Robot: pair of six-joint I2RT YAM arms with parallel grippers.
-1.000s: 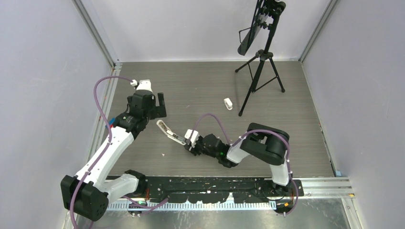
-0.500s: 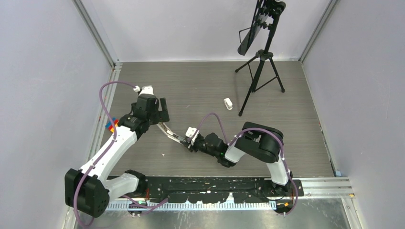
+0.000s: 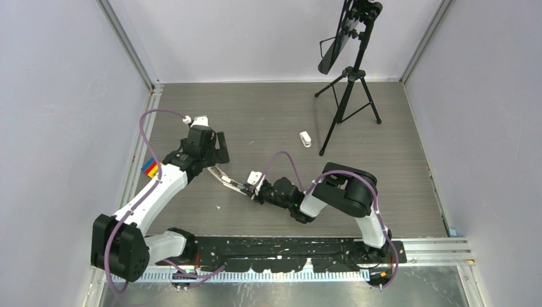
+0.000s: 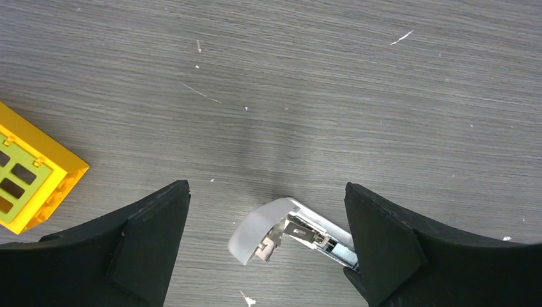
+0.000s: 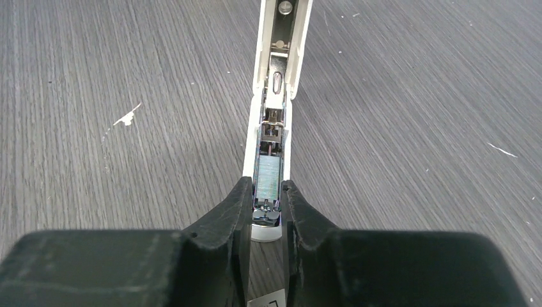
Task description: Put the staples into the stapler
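Two hands now meet at the stapler (image 3: pixel 229 180) on the worktop (image 3: pixel 383 160): from above, the left hand (image 3: pixel 220 151) has swung in over its far end. Left wrist: fingers (image 4: pixel 147 236) wide apart, astride the lid (image 4: pixel 255 230). Right wrist: the right hand (image 5: pixel 264 192) has clamped the channel (image 5: pixel 271 150), staples (image 5: pixel 268 176) seemingly seated; closing likely comes next.

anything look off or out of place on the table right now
The stapler lies splayed fully open, lid swung back, its channel end clamped in the right pincer. A yellow block sits near the left pincer, unrelated to stapling, and white scraps dot the table.
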